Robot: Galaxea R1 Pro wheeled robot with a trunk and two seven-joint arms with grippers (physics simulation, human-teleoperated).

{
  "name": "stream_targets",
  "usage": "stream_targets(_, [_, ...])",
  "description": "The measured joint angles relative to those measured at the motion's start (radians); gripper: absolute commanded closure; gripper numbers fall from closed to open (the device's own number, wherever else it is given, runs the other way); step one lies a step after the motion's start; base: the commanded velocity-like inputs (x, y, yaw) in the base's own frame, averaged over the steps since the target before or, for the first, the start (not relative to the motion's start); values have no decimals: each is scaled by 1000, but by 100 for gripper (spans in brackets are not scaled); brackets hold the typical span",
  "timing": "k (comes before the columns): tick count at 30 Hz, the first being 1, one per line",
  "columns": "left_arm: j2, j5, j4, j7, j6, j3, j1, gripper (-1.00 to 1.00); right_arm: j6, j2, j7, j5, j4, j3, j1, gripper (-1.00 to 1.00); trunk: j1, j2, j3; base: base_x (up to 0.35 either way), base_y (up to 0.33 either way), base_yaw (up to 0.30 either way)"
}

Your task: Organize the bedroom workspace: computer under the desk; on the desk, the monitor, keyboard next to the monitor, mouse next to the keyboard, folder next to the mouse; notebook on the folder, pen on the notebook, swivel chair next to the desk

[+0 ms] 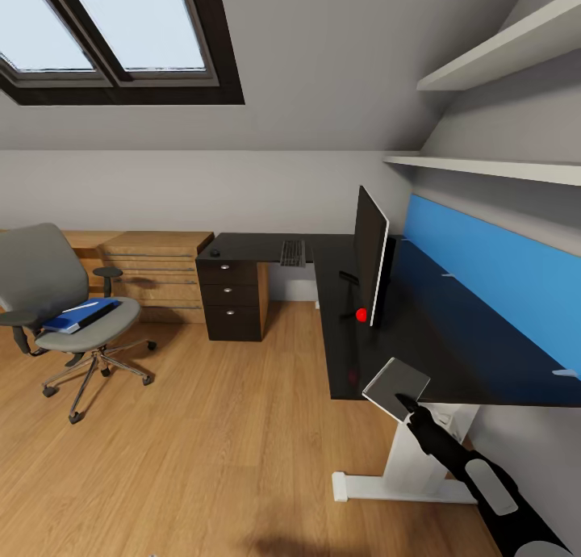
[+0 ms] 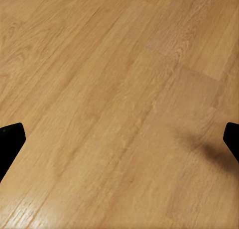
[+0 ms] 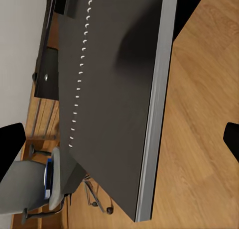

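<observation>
Jaws wide open before a flat grey slab [image 1: 396,389], the right arm [image 1: 476,476] sits at five o'clock by the desk [image 1: 436,339] edge. Left jaws spread wide over wooden floor [image 2: 119,109]. Monitor [image 1: 371,254] stands on the desk, keyboard [image 1: 292,253] beyond at twelve; folder [image 1: 81,315] lies on the chair [image 1: 48,299] at nine.

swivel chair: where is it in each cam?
Head: swivel chair at the left, away from the desk.
Right wrist: its grey seat in the lower-left corner.
Left wrist: wood floor.
Shared landmark: blue folder on the seat.
</observation>
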Motion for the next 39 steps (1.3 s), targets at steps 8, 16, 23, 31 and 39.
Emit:
stream_targets(8, [-1,1,0,0,0,1,0,-100,0,0,0,-1,0,0,0,-100,0,0,0,0,0,0])
stream_targets(16, [-1,1,0,1,0,1,0,-100,0,1,0,0,0,0,0,-100,15,-28,-12,0,0,0])
stream_targets(23, [-1,0,0,3,0,2,0,-100,-1,2,-1,-1,0,0,0,-100,31,-56,-25,0,0,0])
stream_targets(31, [-1,0,0,4,0,2,0,-100,-1,2,-1,-1,0,0,0,-100,31,-56,-25,0,0,0])
stream_targets(39, [-1,-1,0,4,-1,2,0,-100,-2,2,-1,-1,0,0,0,-100,31,-56,-25,0,0,0])
